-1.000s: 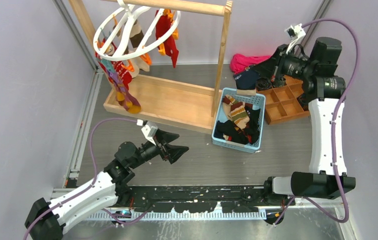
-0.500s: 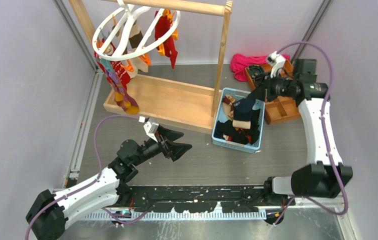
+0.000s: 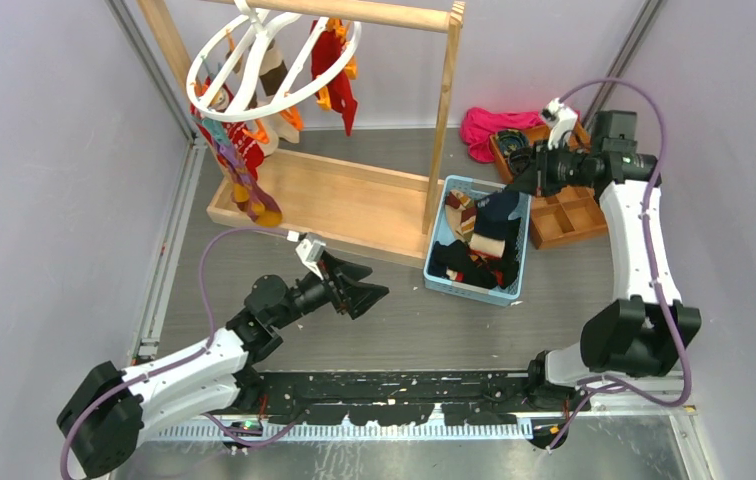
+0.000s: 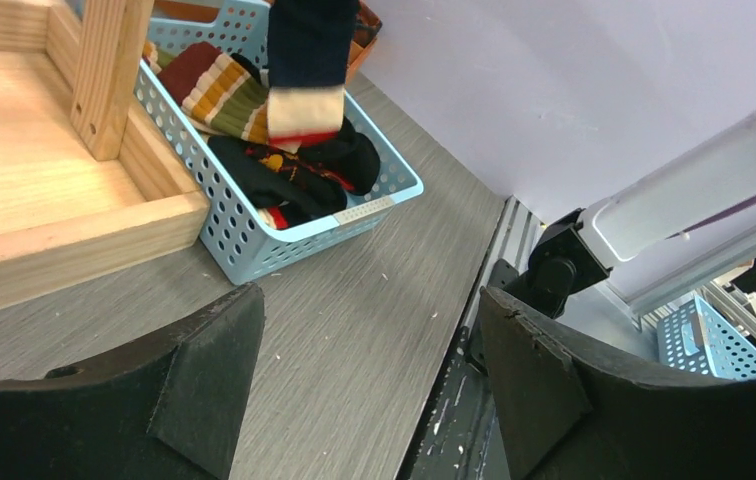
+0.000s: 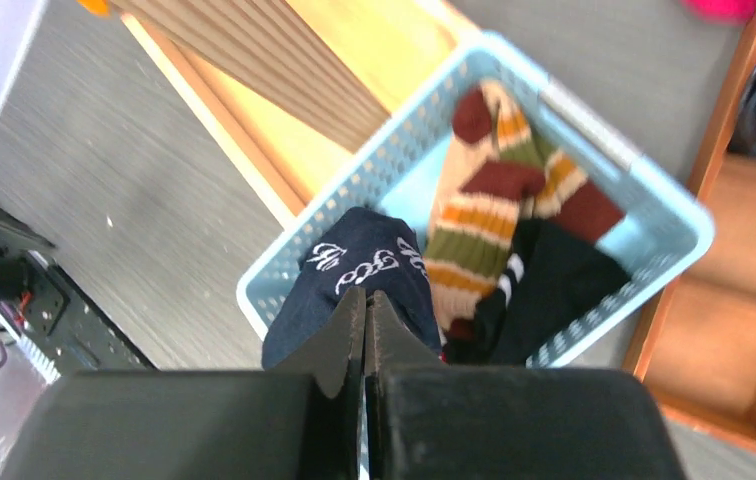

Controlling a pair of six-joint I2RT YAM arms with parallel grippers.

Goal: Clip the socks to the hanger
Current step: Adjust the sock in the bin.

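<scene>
Right gripper (image 5: 365, 303) is closed tight on a navy sock with white lettering and a cream band (image 5: 359, 268), which hangs straight below its fingertips over the light-blue perforated plastic basket (image 3: 470, 288). The cream end dangles just above the brown-and-cream striped sock (image 5: 487, 215) and the dark socks heaped beneath. Left gripper (image 4: 369, 300) hovers well above the grey tabletop with its jaws spread wide and nothing between them. It faces the basket, which sits ahead of it and well apart.

The pinch looks narrow, taking only a fold of fabric, so a quick swing could let the sock slip back into the heap. Its loose end could drag another sock upward or catch on the basket rim.

The white round plastic clip hanger (image 3: 194, 85), already carrying several socks, hangs far to the right gripper's left, beyond the upright post of the wooden rack (image 3: 441, 120). A direct path risks wrapping the limp sock round that post. The hanger seems free to sway, so a clip may shift as the sock is pushed in, and a hand-over to the open gripper could miss the drooping cloth.
</scene>
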